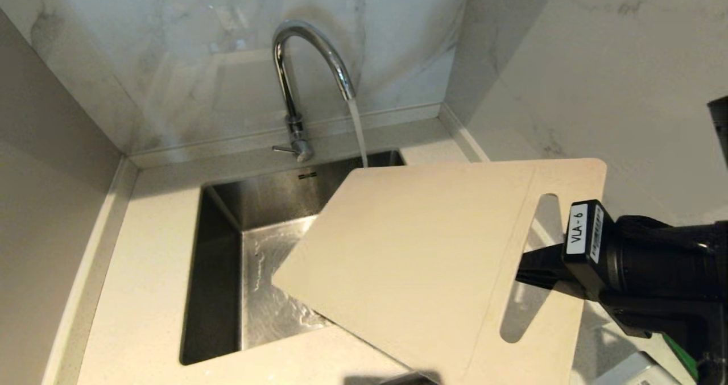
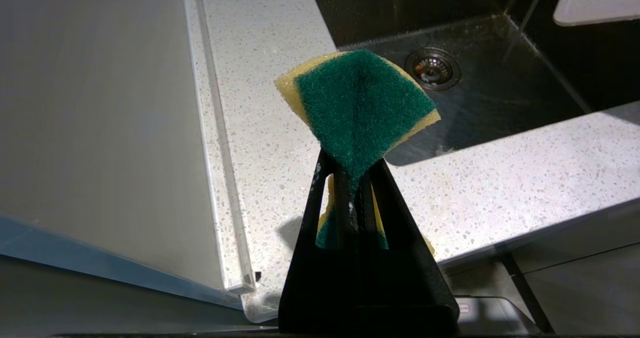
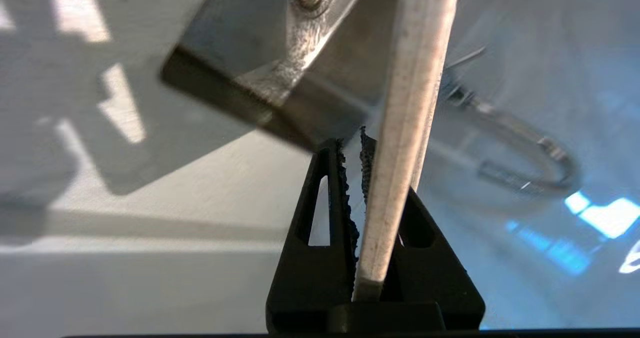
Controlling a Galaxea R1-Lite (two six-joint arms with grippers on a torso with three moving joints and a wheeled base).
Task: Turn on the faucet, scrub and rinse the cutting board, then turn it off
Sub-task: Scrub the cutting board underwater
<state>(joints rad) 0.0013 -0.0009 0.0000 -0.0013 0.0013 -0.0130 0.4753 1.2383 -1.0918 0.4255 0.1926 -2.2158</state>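
The chrome faucet [image 1: 310,49] stands behind the sink [image 1: 227,248], and water [image 1: 357,129] runs from its spout down to the far corner of the cutting board. The beige cutting board [image 1: 421,260] is held tilted over the sink's right half, with its handle slot [image 1: 526,271] toward my right. My right gripper [image 1: 529,271] is shut on that handle end. The right wrist view shows the cutting board [image 3: 410,103] edge-on between the right gripper [image 3: 367,148] jaws. My left gripper [image 2: 350,163] is shut on a green and yellow sponge [image 2: 357,103] above the counter, near the sink's front corner.
The faucet's thin lever [image 1: 284,149] points left at its base. A pale speckled counter [image 1: 148,260] surrounds the sink, with marble walls behind and to the right. The drain [image 2: 432,68] lies in the sink floor. A green object [image 1: 679,356] sits at the lower right.
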